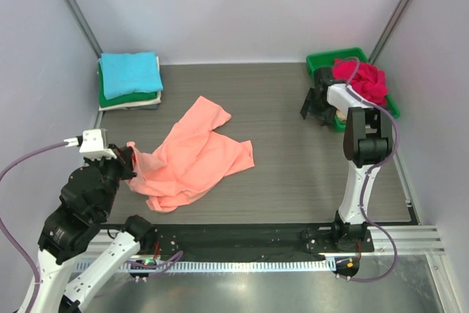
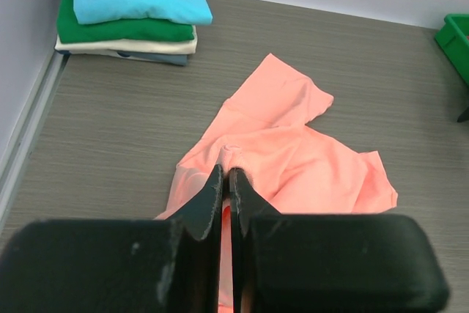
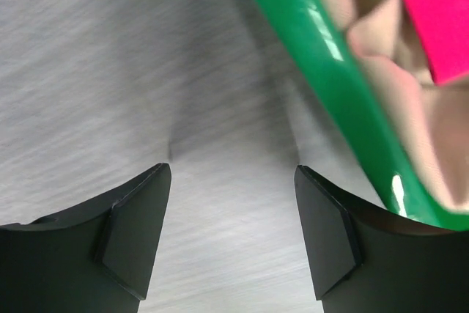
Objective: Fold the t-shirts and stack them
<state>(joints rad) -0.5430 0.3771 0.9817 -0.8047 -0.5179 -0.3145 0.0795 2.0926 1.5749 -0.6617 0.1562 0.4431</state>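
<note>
Two arms: we find the left arm (image 1: 88, 196) at the salmon-orange t-shirt (image 1: 198, 155) and the right arm (image 1: 363, 144) beside the green tray (image 1: 322, 60).
Left jaws: closed, gripping a pinched-up fold at the shirt's edge; in the wrist view the cloth shows between them.
Salmon-orange t-shirt: crumpled and unfolded on the table (image 1: 293, 152), spreading ahead of the left jaws and to their right.
Folded stack (image 1: 130, 86): ahead of the left jaws and to their left, well apart from them. The turquoise t-shirt (image 1: 130, 72) lies on top and the green t-shirt (image 2: 117, 31) beneath it, then a pale layer and a grey-blue one at the bottom.
Right jaws: open, with nothing between them; we see bare table under the gap.
Green tray: just to the right of the right jaws; we cannot tell whether they touch.
Red t-shirt (image 1: 363, 78): heaped in the tray, beyond its rim from the right jaws, with beige cloth (image 3: 381, 56) under it.
</note>
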